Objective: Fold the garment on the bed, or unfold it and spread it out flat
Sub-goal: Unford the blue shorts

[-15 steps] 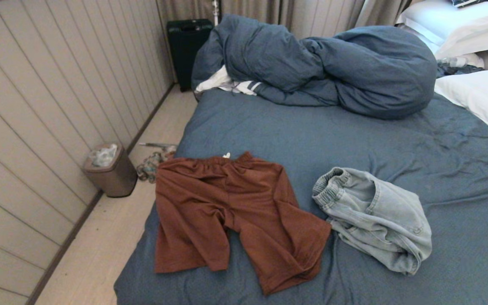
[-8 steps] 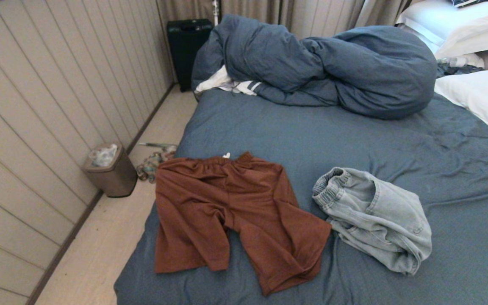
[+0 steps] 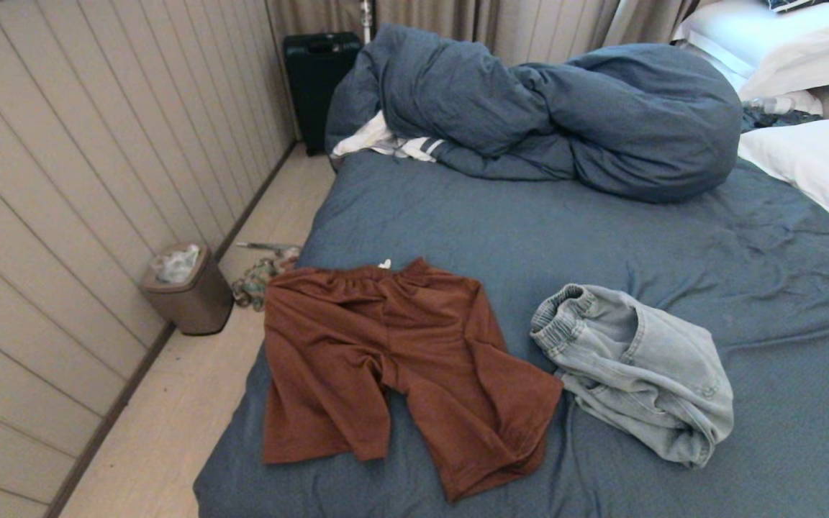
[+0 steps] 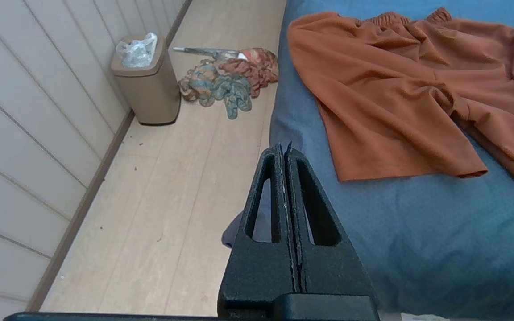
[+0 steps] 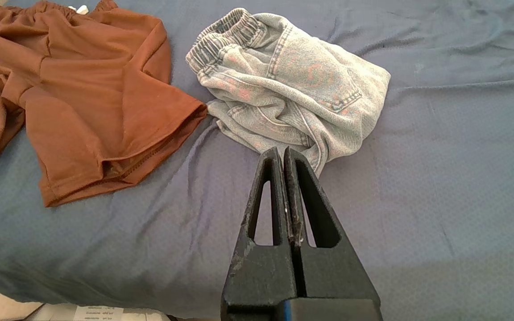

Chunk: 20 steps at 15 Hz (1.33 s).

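Note:
Rust-brown shorts (image 3: 386,367) lie roughly spread near the front left of the bed (image 3: 529,244), with the waistband toward the far side. To their right sits a crumpled pair of pale denim shorts (image 3: 637,374). Neither arm shows in the head view. In the left wrist view my left gripper (image 4: 284,149) is shut and empty, hanging over the bed's left edge, short of the brown shorts (image 4: 408,89). In the right wrist view my right gripper (image 5: 282,154) is shut and empty too, held just short of the denim shorts (image 5: 292,84), with the brown shorts (image 5: 83,98) off to one side.
A bunched blue duvet (image 3: 544,108) fills the far end of the bed, with white pillows (image 3: 810,158) at the right. On the floor at the left stand a brown bin (image 3: 188,288), a heap of patterned cloth (image 4: 230,80) and a black suitcase (image 3: 317,79). A panelled wall runs alongside.

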Available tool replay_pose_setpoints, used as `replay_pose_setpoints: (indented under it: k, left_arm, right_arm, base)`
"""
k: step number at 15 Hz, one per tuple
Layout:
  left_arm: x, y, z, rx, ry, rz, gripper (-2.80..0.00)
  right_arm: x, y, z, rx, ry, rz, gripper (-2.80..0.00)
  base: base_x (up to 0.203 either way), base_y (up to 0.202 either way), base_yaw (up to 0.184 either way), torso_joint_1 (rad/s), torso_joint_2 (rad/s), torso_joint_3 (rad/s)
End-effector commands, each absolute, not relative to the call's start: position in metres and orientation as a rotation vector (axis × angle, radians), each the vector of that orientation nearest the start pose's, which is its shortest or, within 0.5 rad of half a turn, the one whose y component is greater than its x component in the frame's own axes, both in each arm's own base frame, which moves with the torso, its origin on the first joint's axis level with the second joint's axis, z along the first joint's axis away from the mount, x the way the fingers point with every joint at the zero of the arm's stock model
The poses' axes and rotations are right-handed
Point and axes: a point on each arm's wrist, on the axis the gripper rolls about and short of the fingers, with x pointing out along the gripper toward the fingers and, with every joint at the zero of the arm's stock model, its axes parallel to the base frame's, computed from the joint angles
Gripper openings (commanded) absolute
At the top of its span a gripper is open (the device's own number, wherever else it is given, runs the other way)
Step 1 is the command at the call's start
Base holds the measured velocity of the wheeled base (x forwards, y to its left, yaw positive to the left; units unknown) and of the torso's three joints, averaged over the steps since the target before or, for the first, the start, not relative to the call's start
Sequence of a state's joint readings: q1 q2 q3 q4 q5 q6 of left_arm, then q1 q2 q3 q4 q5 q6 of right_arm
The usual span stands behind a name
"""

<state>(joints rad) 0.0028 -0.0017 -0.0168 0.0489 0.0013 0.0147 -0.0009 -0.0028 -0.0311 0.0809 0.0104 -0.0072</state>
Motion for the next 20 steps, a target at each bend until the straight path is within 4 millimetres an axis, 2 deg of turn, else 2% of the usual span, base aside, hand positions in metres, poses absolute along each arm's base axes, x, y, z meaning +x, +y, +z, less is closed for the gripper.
replay_pose_setpoints:
  k: [1, 20]
  left_arm:
    - [-0.0240, 0.0000, 0.0752, 0.017, 0.034, 0.004, -2.80]
    - [-0.0242, 0.0000, 0.0751, 0.015, 0.032, 0.004, -2.80]
  right_arm:
    - [-0.0263, 0.0003, 0.0754, -0.007, 0.038, 0.010, -2.80]
    - [-0.0263, 0.0003, 0.0753, -0.007, 0.038, 0.009, -2.80]
  base:
    - [0.000, 0.000, 0.000, 0.000, 0.00, 0.000]
    - [0.000, 0.000, 0.000, 0.000, 0.00, 0.000]
